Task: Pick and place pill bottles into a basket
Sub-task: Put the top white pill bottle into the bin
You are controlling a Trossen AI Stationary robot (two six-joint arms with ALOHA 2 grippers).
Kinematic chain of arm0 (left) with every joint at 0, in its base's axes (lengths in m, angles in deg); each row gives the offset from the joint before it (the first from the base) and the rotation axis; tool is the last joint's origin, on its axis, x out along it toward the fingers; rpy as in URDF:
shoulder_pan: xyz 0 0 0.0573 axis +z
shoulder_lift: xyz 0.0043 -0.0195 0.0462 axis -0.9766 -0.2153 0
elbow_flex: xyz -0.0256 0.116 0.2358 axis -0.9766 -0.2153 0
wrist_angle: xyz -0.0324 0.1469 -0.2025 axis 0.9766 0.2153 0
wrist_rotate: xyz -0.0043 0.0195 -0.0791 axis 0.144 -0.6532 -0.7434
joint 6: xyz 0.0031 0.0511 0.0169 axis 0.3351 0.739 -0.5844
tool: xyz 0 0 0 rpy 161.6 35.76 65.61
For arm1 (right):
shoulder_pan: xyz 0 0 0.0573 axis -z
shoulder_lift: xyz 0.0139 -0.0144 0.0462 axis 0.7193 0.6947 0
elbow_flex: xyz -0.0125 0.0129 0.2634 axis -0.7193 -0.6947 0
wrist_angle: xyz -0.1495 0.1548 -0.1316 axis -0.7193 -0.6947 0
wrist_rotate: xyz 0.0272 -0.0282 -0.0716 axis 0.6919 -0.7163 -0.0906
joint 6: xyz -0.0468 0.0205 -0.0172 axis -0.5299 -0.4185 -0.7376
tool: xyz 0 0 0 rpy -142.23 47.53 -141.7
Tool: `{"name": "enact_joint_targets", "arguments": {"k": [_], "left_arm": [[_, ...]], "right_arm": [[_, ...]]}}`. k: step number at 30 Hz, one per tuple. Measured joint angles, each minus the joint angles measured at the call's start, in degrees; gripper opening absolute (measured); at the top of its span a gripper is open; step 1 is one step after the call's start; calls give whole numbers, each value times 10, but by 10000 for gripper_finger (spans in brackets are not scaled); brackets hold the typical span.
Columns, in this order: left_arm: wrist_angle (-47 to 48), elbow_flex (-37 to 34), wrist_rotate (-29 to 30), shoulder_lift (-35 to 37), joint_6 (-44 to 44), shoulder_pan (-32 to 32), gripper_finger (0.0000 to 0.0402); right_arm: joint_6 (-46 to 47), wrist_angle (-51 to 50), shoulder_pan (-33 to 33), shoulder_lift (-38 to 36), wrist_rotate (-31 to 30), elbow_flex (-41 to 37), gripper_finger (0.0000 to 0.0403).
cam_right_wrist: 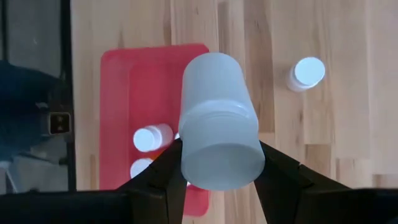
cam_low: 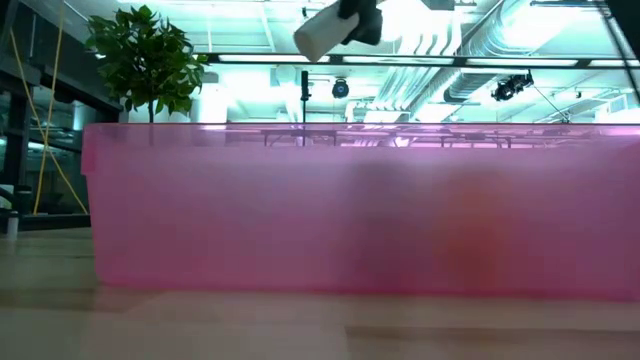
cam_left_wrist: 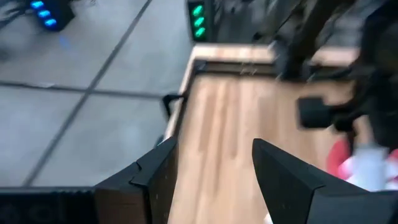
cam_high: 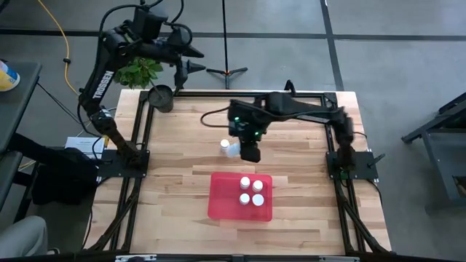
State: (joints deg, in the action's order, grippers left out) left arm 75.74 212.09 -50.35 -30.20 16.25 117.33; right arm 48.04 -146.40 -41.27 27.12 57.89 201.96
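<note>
My right gripper (cam_right_wrist: 217, 177) hangs over the middle of the table, just beyond the red basket (cam_high: 222, 200), and is shut on a white pill bottle (cam_high: 233, 151). The low view shows that bottle (cam_low: 322, 35) high above the basket's pink wall (cam_low: 350, 210). A second pill bottle (cam_right_wrist: 306, 73) stands on the wood a little beyond and to the left of the held one. More white-capped bottles (cam_high: 251, 191) stand upright in the basket. My left gripper (cam_left_wrist: 211, 174) is open and holds nothing; it is raised beyond the table's far left corner (cam_high: 195, 60). My right gripper pinches the bottle between its two fingers (cam_right_wrist: 168, 171) at the wider, ringed end (cam_right_wrist: 217, 143) nearest the wrist. The fingers slant down from above. The bottle sticks out past the fingertips at an angle to their line, tilted and lifted clear of the table.
A dark round pot (cam_high: 160, 97) with a green plant (cam_high: 138, 71) stands at the table's far left corner. A tripod (cam_high: 226, 71) stands on the floor beyond the far edge. Bare wood lies to the left and right of the basket.
</note>
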Motion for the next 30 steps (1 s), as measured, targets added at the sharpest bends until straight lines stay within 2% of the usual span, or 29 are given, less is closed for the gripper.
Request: {"name": "enact_joint_targets", "arguments": {"k": [3,9,14,20,30], "left_arm": [[27,-3,59,17,23,0,237],[26,-5,112,57,28,0,237],[29,-5,122,71,27,0,237],[72,-5,129,71,22,0,237],[75,-5,129,70,5,0,237]], "right_arm": [[-2,-60,-9,60,-11,92,144],[26,-58,-23,63,13,10,144],[41,-38,-41,62,17,-28,144],[68,-9,-53,62,17,-29,144],[89,43,-87,91,43,-28,144]]}}
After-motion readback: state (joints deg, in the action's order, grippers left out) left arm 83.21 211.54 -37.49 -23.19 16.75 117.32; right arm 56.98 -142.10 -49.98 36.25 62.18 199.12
